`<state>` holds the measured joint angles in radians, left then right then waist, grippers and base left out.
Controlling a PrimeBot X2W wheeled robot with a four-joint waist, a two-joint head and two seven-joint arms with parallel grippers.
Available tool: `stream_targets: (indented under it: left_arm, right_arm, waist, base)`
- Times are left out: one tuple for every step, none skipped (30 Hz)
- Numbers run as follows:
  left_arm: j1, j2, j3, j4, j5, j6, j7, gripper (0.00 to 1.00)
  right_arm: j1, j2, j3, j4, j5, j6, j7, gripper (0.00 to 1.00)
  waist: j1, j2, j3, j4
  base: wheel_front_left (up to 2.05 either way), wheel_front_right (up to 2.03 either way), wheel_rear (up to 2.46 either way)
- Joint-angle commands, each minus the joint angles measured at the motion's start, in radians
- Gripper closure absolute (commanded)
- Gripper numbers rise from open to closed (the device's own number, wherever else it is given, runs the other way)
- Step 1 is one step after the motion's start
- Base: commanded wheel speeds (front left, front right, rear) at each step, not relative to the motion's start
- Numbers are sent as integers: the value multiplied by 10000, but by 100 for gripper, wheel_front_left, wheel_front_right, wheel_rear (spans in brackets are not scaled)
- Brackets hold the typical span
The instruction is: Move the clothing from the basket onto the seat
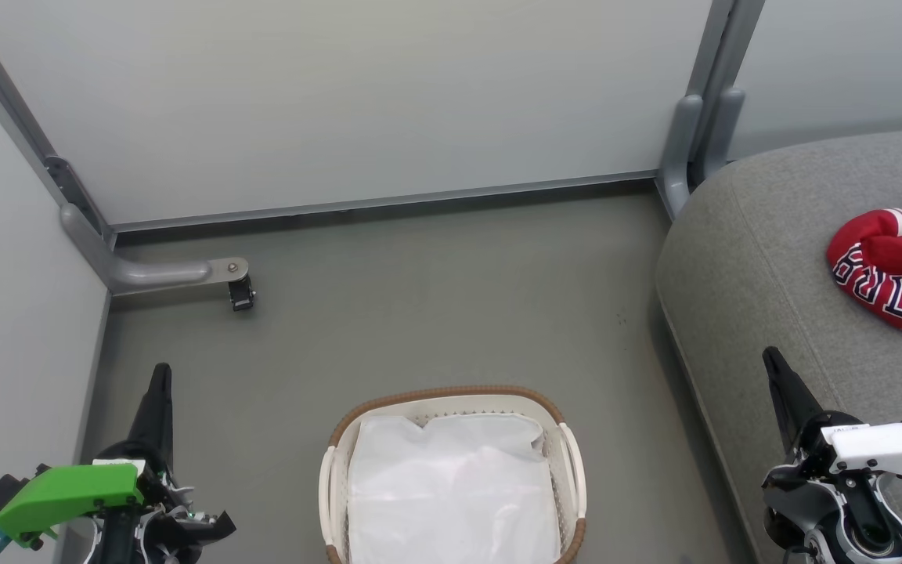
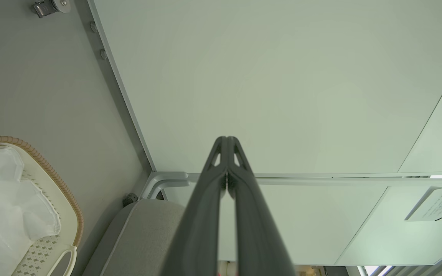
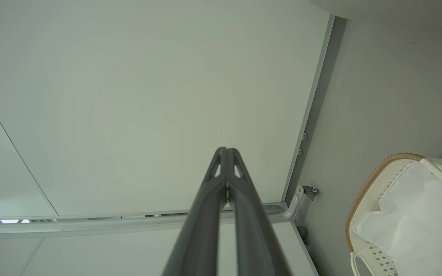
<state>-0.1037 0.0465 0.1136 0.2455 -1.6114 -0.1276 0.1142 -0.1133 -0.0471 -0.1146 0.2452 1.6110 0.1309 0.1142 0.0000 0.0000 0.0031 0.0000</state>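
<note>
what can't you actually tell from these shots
Head view: the clothing on the seat is cut off by the right edge, so one garment or two is unclear.
Head view: the bottom edge cuts off the basket; the liner hides whatever lies under it.
Left wrist view: the wall notice is too small to read.

1. A partitioned test cell furnished like a living-room corner.
2. Beyond the basket (image 1: 451, 392), pale partition panels (image 1: 357, 102) on grey metal frames (image 1: 701, 86) wall the space; one frame foot carries a caster (image 1: 241, 296).
3. Right of the basket stands a grey upholstered seat (image 1: 741, 258) with red clothing (image 1: 901, 274) on it.
4. Under the basket lies plain grey floor (image 1: 435, 298).
</note>
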Motion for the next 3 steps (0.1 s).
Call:
stream_targets:
  left_arm:
    - [-103,70,20,-18,-32,-71,31,100]
    - [-103,70,20,-18,-32,-71,31,100]
    - [-103,70,20,-18,-32,-71,31,100]
  right_arm:
    - [103,-59,-14,-32,39,-3,30,100]
    - [103,-59,-14,-32,39,-3,30,100]
    - [103,-59,-13,-32,39,-3,30,100]
  waist:
    - [0,0,0,0]
    - [0,0,0,0]
    - [0,0,0,0]
  base:
    - [0,0,0]
    - [0,0,0]
    - [0,0,0]
